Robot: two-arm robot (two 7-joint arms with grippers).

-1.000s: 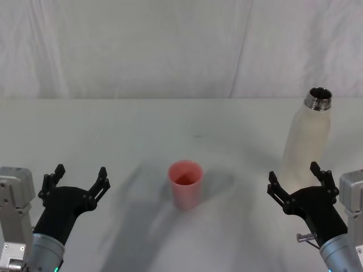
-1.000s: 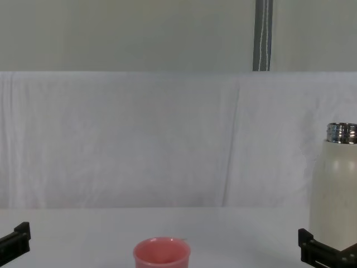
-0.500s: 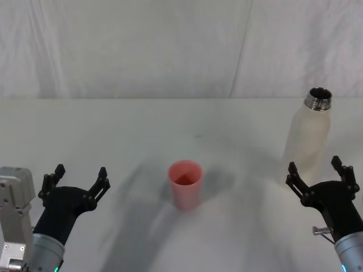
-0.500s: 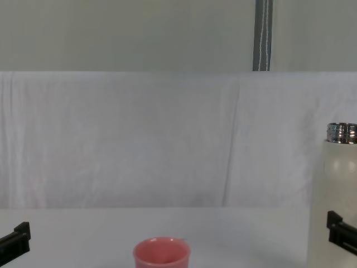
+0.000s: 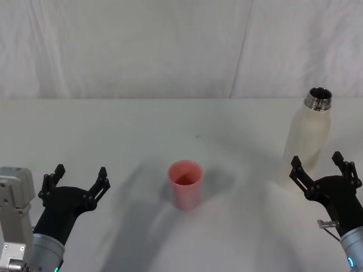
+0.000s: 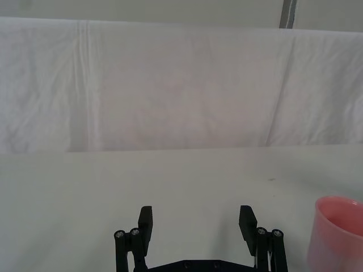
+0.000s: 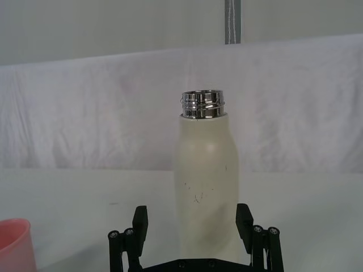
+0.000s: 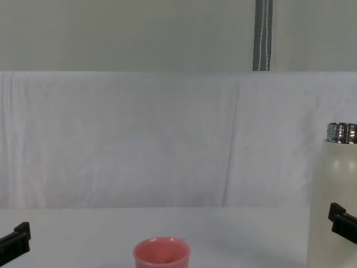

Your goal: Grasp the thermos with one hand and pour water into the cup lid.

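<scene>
Thermos was seen upright, uncapped, at about three o'clock on the white surface. Just before its base the right gripper was held with fingers spread, nothing touched. The cup lid stood well apart at six o'clock. The left gripper, fingers likewise spread, was parked at eight o'clock. The approach was judged under way; advancing around the body and closing was called for next.
</scene>
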